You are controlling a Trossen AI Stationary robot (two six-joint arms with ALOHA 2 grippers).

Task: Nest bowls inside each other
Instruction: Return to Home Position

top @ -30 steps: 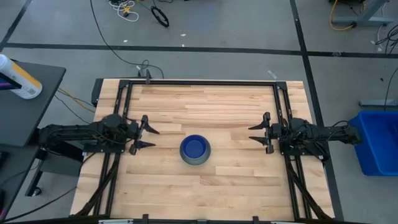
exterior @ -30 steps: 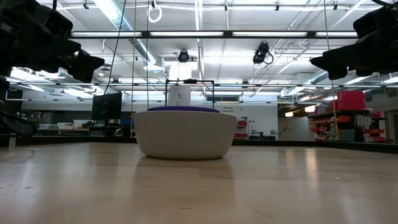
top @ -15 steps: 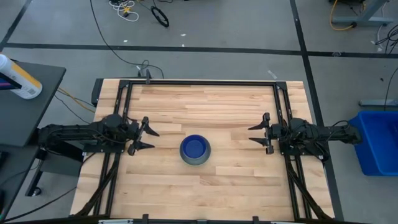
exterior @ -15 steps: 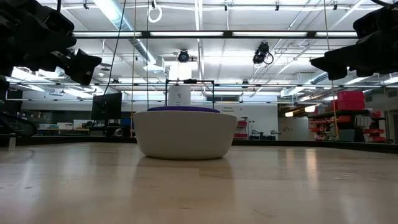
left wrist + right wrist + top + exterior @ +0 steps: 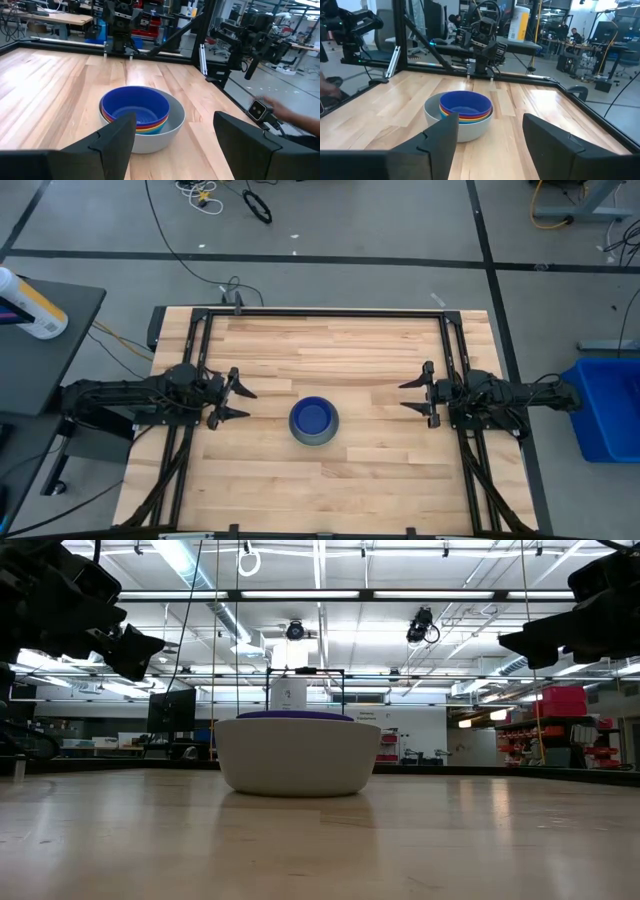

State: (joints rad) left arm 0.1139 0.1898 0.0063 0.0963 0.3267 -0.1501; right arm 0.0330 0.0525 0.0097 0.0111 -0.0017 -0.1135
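Observation:
The bowls (image 5: 314,421) stand nested in one stack at the middle of the table. A dark blue bowl (image 5: 135,104) is innermost, with red, yellow and light blue rims showing around it. The pale grey bowl (image 5: 297,755) is outermost and rests by its base on the wood. My left gripper (image 5: 238,403) hovers open to the left of the stack, pointing level at it. My right gripper (image 5: 405,396) hovers open to the right of the stack, also pointing level at it. Both are well clear of the bowls, with nothing between their fingers.
Black frame rails (image 5: 320,313) run along the table's far, left and right edges. A white bottle (image 5: 30,305) stands on a side table at the left, and a blue bin (image 5: 608,408) stands at the right. Bare wood surrounds the stack. A person's hand (image 5: 285,112) shows beyond the table.
My left gripper has rolled slightly about the line it points along, staying in place. My right gripper's fingers have spread a little wider. The stack of bowls has not moved.

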